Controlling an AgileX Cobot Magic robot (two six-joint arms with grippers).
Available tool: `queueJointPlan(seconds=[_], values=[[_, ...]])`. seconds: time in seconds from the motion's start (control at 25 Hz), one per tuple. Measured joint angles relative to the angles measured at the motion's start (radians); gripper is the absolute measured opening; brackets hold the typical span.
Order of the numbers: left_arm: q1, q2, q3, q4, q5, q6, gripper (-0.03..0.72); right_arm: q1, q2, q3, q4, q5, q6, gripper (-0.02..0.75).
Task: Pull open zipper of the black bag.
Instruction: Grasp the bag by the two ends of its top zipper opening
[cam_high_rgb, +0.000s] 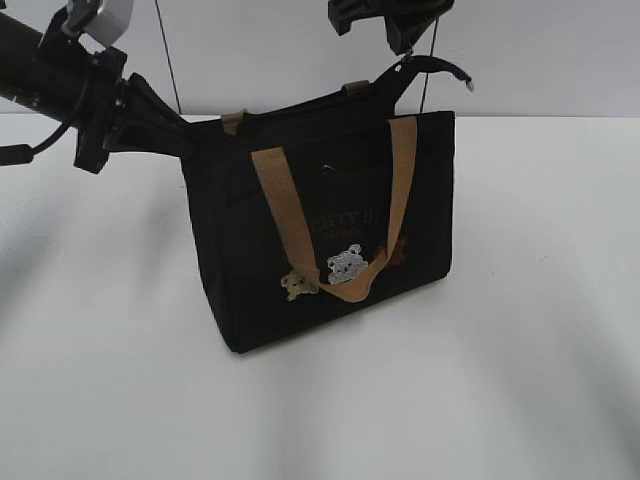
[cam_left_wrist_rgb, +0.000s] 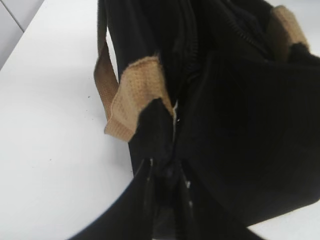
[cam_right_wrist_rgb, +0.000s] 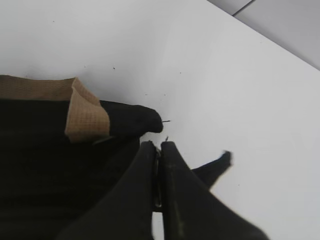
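Note:
The black bag (cam_high_rgb: 330, 220) stands upright mid-table, its tan handles (cam_high_rgb: 285, 200) draped over the front with the bear figures (cam_high_rgb: 345, 265). My left gripper (cam_high_rgb: 185, 135) comes in from the left and is shut on the black fabric at the bag's left top end; in the left wrist view its jaws (cam_left_wrist_rgb: 166, 167) pinch that fabric just below the zipper (cam_left_wrist_rgb: 186, 70). My right gripper (cam_high_rgb: 405, 50) hangs above the bag's right top corner. In the right wrist view it (cam_right_wrist_rgb: 159, 146) is shut on the thin metal zipper pull (cam_right_wrist_rgb: 158, 175), with a black fabric tail (cam_right_wrist_rgb: 216, 167) beside it.
The white table (cam_high_rgb: 520, 350) stretches around the bag on all sides, with a pale wall (cam_high_rgb: 260, 50) behind. Thin cables (cam_high_rgb: 170, 60) hang at the back. The table's far edge (cam_right_wrist_rgb: 260, 37) shows in the right wrist view.

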Motion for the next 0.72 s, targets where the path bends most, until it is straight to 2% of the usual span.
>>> queueJointPlan(seconds=[0.28,0.36,0.4,0.48,0.52,0.6,0.68,0.72], values=[[0.000,0.000,0.000,0.000,-0.002,0.000,0.053,0.000,0.000,0.000,0.018,0.000,-0.003,-0.008],[0.000,0.000,0.000,-0.003,-0.002,-0.004,0.053,-0.001,-0.002,0.000,0.051,-0.001,-0.014,0.025],[0.000,0.000,0.000,-0.008,-0.005,-0.014,0.058,-0.002,-0.002,0.000,0.078,-0.001,-0.026,0.073],[0.000,-0.003,0.000,-0.016,-0.018,-0.054,0.113,-0.002,-0.005,0.000,0.140,-0.001,-0.054,0.246],[0.000,-0.009,0.000,-0.016,-0.028,-0.078,0.160,-0.002,-0.006,0.000,0.169,-0.001,-0.064,0.332],[0.000,-0.033,0.000,-0.009,-0.058,-0.172,0.309,-0.002,-0.010,0.000,0.197,-0.001,-0.073,0.513],[0.000,-0.076,0.000,0.007,-0.105,-0.294,0.435,-0.002,-0.023,0.000,0.200,-0.001,-0.080,0.597],[0.000,-0.098,0.000,0.031,-0.124,-0.370,0.480,-0.002,-0.036,0.000,0.200,-0.001,-0.089,0.612]])
